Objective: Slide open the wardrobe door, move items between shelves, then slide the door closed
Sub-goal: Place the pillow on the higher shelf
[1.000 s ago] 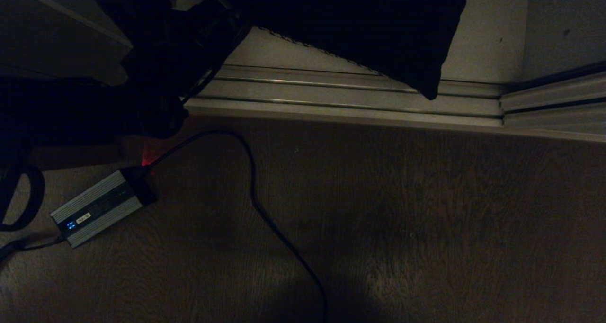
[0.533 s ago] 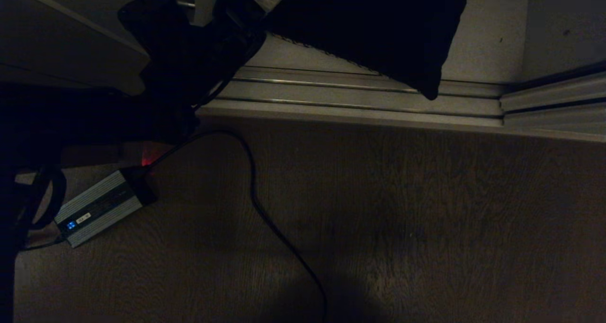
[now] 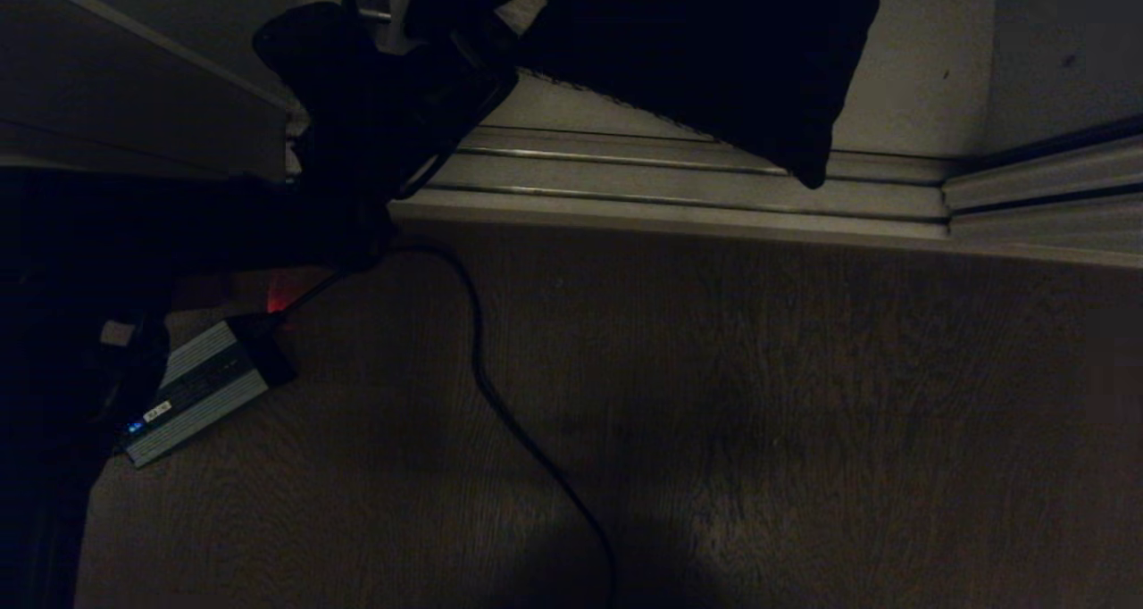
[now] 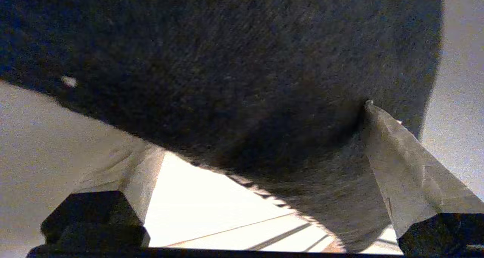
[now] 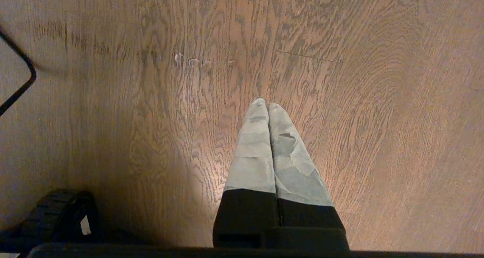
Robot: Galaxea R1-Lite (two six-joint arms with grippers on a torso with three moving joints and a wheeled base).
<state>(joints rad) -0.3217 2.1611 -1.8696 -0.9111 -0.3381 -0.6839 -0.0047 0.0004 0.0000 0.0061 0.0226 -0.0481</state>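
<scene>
The cushion (image 3: 696, 46) is a dark shape at the top of the head view. It lies on the off-white shelf (image 3: 920, 64), with one corner hanging over the floor track. My left gripper (image 3: 500, 20) is at the cushion's left edge. In the left wrist view the left gripper (image 4: 257, 123) is open, with its taped fingers (image 4: 401, 167) wide apart. The cushion (image 4: 227, 69) fills the space ahead and its edge runs between them above the bright shelf (image 4: 204, 212). A grey panel, seemingly the sliding wardrobe door (image 3: 134, 73), stands at the far left. My right gripper (image 5: 267, 104) hangs shut over the wood floor.
The ribbed metal floor track (image 3: 670, 176) runs along the wardrobe's front. A small silver box (image 3: 201, 386) lies on the wood floor at the left, partly behind my left arm. Its black cable (image 3: 482, 368) curves across the floor. A dark wheel (image 5: 56, 216) shows beside the right arm.
My left arm has moved to the right and further in toward the cushion's left edge, and now covers part of the silver box. Its gripper stays open. The cushion has not moved.
</scene>
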